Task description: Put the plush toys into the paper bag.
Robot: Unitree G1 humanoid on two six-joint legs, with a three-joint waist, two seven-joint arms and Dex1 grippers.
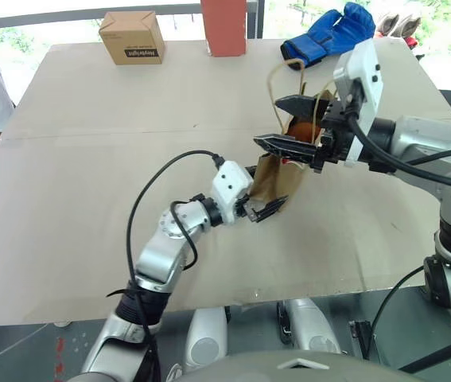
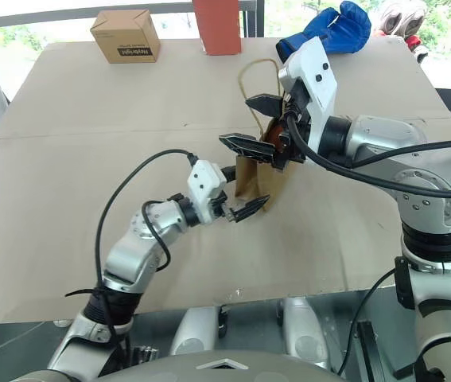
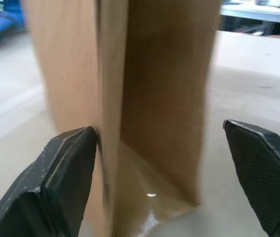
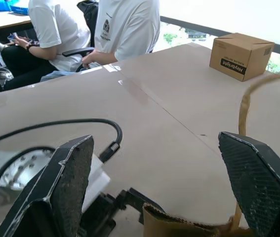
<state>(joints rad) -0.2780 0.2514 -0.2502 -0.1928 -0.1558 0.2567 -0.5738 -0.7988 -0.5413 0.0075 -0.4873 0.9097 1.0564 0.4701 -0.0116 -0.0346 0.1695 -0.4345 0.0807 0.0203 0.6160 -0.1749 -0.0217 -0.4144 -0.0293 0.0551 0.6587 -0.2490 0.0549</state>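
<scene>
- Starting nearest you, your left gripper (image 1: 263, 208) sits at the foot of the paper bag (image 1: 277, 177), fingers spread wide on either side of its lower end; the wrist view shows one pad (image 3: 70, 163) just touching a folded edge.
- Standing mid-table, at about 1 o'clock from that gripper, the bag has something orange-brown (image 1: 305, 130) in its mouth, too hidden to name.
- Your right gripper (image 2: 250, 125) hovers at the bag's top, fingers spread, pinching nothing.
- At 12 o'clock on the table's far edge stands a red-orange box (image 1: 223, 26), a small cardboard box (image 1: 132, 37) at 11, a blue boxing glove (image 1: 328, 34) at 1.
- Two seated people (image 4: 105, 29) show past the table's side.
</scene>
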